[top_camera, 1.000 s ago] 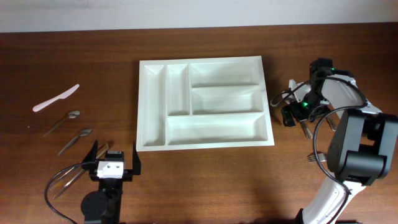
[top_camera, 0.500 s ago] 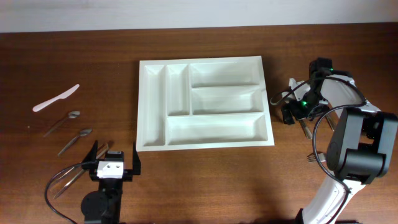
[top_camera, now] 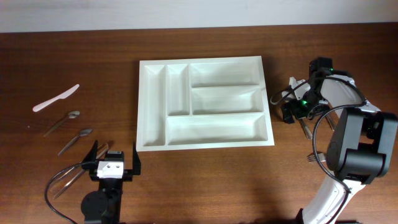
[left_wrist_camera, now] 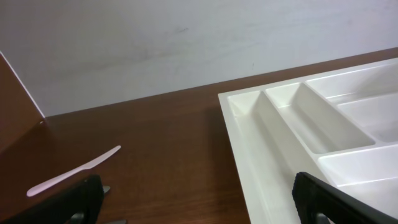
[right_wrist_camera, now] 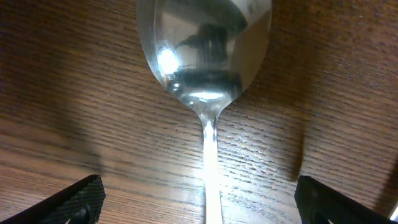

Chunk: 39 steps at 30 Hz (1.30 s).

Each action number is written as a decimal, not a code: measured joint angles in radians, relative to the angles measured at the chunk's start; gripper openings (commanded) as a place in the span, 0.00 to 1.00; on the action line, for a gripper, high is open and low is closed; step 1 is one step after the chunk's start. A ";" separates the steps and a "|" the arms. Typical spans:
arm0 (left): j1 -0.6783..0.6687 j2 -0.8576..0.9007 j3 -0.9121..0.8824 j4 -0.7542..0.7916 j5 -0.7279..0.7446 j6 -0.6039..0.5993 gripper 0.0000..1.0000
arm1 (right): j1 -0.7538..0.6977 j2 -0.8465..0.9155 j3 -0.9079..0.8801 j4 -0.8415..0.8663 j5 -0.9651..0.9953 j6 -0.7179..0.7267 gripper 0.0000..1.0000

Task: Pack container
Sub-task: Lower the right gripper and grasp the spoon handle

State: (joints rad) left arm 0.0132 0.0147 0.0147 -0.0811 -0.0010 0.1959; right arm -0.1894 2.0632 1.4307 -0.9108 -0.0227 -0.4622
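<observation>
container (top_camera: 224,86): white plastic, smooth, soft sheen on the walls, looks moulded in one piece.
table (top_camera: 205,180): brown wood, clear grain, finely ridged seen close up, low satin gloss.
right-edge spoon (right_wrist_camera: 204,43): polished metal, mirror-bright bowl, hard glare on the neck.
knife (top_camera: 56,98): near left edge, white, plastic look, matt.
left-edge spoon (top_camera: 62,122): grey metal, duller seen from above.
wall (left_wrist_camera: 186,43): pale, matt, faint scuffs.

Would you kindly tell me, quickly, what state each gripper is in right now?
Left gripper: open, holding nothing.
Right gripper: open, over a spoon, not gripping it.
</observation>
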 measured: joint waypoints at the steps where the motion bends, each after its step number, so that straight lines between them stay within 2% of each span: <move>1: 0.000 0.000 0.000 0.000 0.000 0.000 0.99 | 0.000 0.001 0.000 0.000 0.000 0.001 0.99; 20: 0.000 0.000 0.000 0.000 0.000 0.000 0.99 | 0.001 0.025 0.014 -0.001 0.008 0.011 1.00; 26: 0.000 0.000 0.000 0.000 0.000 0.000 0.99 | 0.001 0.029 0.019 0.008 0.014 0.013 0.87; 30: 0.000 0.000 0.000 0.000 0.000 0.000 0.99 | 0.001 0.029 0.019 0.016 0.011 0.013 0.85; 35: 0.000 0.000 0.000 0.000 0.000 0.000 0.99 | 0.001 0.030 0.019 0.031 0.006 0.013 0.77; 39: 0.000 0.000 0.000 0.000 0.000 0.000 0.99 | 0.001 0.030 0.019 0.052 -0.001 0.014 0.74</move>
State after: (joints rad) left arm 0.0132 0.0147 0.0147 -0.0811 -0.0010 0.1959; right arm -0.1886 2.0930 1.4502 -0.8585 -0.0235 -0.4484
